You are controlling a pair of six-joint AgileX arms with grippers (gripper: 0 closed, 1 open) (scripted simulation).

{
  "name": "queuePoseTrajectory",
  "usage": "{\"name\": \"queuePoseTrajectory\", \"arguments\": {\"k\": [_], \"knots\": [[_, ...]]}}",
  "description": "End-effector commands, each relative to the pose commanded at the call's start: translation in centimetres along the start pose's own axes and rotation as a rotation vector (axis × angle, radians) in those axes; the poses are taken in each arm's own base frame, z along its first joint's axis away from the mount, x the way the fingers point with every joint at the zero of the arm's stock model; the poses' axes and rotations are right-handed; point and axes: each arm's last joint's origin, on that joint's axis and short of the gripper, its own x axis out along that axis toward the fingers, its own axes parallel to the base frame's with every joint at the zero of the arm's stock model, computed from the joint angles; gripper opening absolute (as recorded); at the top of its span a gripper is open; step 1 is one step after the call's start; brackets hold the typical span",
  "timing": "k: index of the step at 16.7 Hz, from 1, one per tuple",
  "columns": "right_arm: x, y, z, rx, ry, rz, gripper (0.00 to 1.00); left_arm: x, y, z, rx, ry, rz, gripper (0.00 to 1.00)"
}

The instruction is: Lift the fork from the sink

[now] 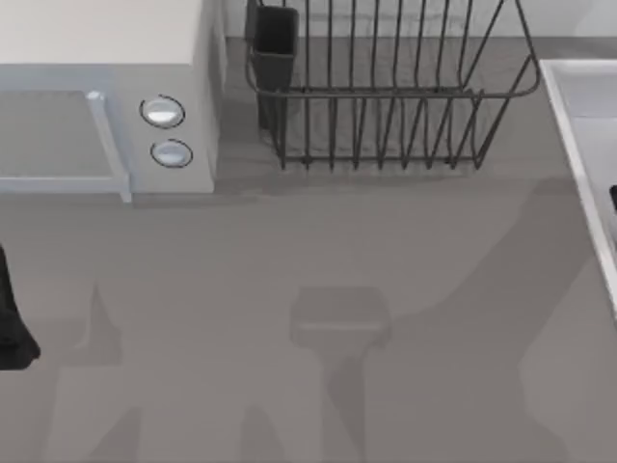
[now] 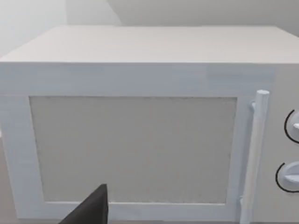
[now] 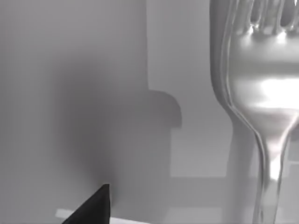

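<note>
right tool (image 3: 93,205) close beside fork (image 3: 261,93) over sink (image 3: 93,93), grip state unclear

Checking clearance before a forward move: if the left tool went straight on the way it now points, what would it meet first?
Probably the microwave: its door faces the left tool squarely in the left wrist view, with nothing seen between. How far off it stands is unclear.

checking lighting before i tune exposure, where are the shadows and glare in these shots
Top view: soft arm-shaped shadows spread over the grey table, and the dish rack casts a faint one. Right wrist view: a bright glare patch sits on the fork, and a dark blocky shadow falls on the pale sink surface behind it. Left wrist view: the microwave is evenly lit, no glare.
</note>
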Motion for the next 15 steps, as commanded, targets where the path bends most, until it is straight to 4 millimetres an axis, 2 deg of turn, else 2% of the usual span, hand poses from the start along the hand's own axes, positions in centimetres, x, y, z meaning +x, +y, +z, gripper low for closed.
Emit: {"name": "queuePoseTrajectory", "arguments": {"k": [2,15], "knots": [[0.00,0.00,0.00,0.000,0.000,0.000,1.00,0.00,0.00,0.00,0.000,0.000,0.000,1.00],[0.00,0.00,0.00,0.000,0.000,0.000,0.02,0.00,0.00,0.00,0.000,0.000,0.000,1.00]]}}
